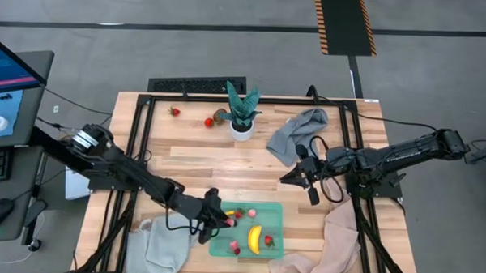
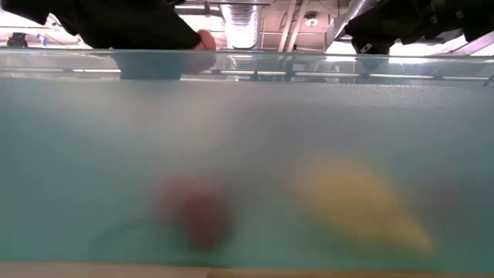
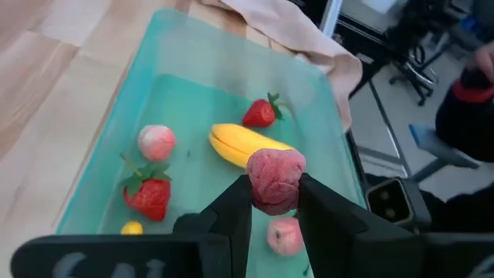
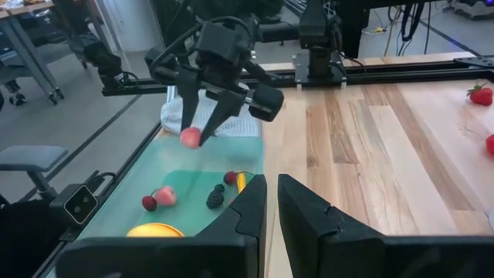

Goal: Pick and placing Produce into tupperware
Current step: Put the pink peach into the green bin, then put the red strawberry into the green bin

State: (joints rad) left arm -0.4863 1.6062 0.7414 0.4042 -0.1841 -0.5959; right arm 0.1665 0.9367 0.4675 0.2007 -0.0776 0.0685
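Observation:
The mint-green tupperware (image 1: 274,210) sits near the table's near edge. It holds a yellow banana (image 3: 241,144), two strawberries (image 3: 262,113) (image 3: 147,194), two pale pink balls (image 3: 157,142), a tiny yellow piece (image 3: 132,228) and a dark berry (image 4: 214,199). My left gripper (image 1: 225,221) hangs over the tupperware's left end, shut on a pink-red fruit piece (image 3: 274,177). A strawberry (image 1: 174,111), a red piece (image 1: 209,122) and a brown round piece (image 1: 219,115) lie at the far side. My right gripper (image 1: 293,175) waits mid-table, shut and holding nothing. My left gripper pinches the pink-red piece (image 3: 275,166) between its two fingertips (image 3: 235,205), one on either side of it. The fingers come in at a slant, pointing more sideways than down (image 4: 202,116). The piece (image 4: 190,137) is lifted clear, above the tupperware's floor.
A green potted plant (image 1: 242,114) stands at the far middle beside the loose fruit. A grey cloth (image 1: 298,134) lies right of it, a beige cloth (image 1: 328,249) right of the tupperware and a grey-green cloth (image 1: 160,247) left of it. Bare wood lies mid-table.

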